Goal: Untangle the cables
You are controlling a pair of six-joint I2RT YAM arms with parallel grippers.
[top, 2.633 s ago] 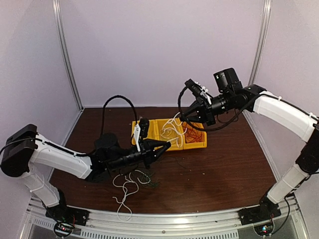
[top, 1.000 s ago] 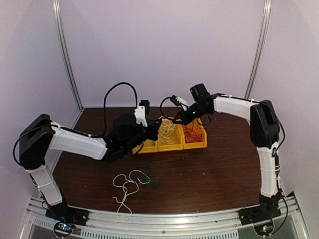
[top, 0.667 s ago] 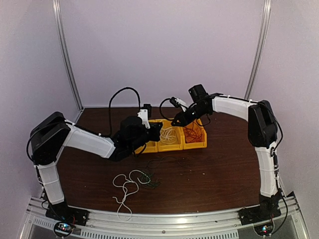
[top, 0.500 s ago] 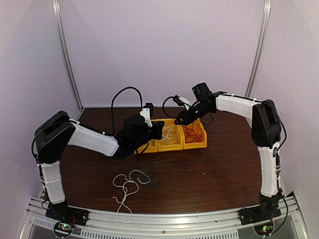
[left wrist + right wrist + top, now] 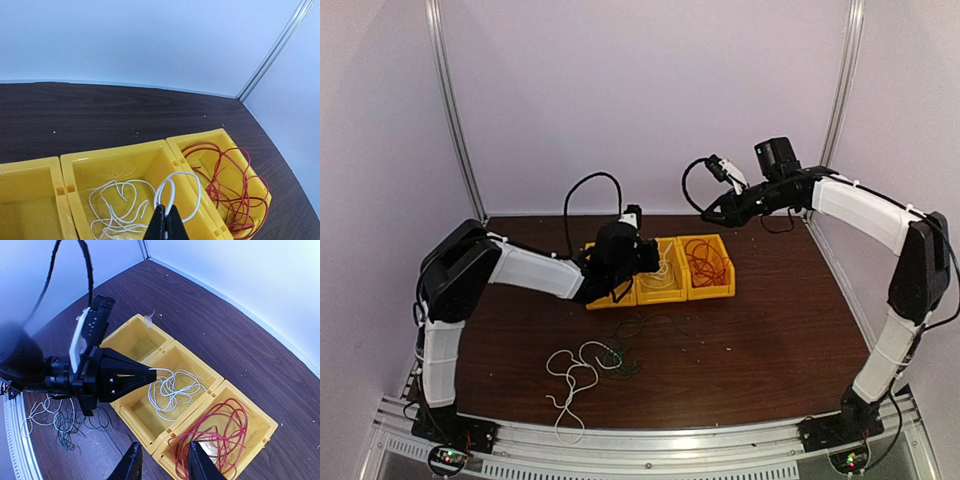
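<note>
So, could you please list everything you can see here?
bins: three, yellow, row mid-table
white cable: one bundle, white, middle bin
red cable: one bundle, red, right bin
loose cable: one, white, table front left
green cable: one tangle, dark green, beside loose cable
table: one, brown
left gripper: black, shut on white cable, over middle bin
right gripper: black, open, empty, raised above bins

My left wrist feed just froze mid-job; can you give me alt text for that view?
The shut left gripper pinches a loop of white cable above the middle yellow bin, where more white cable lies. The right-hand bin holds tangled red cable.
</note>
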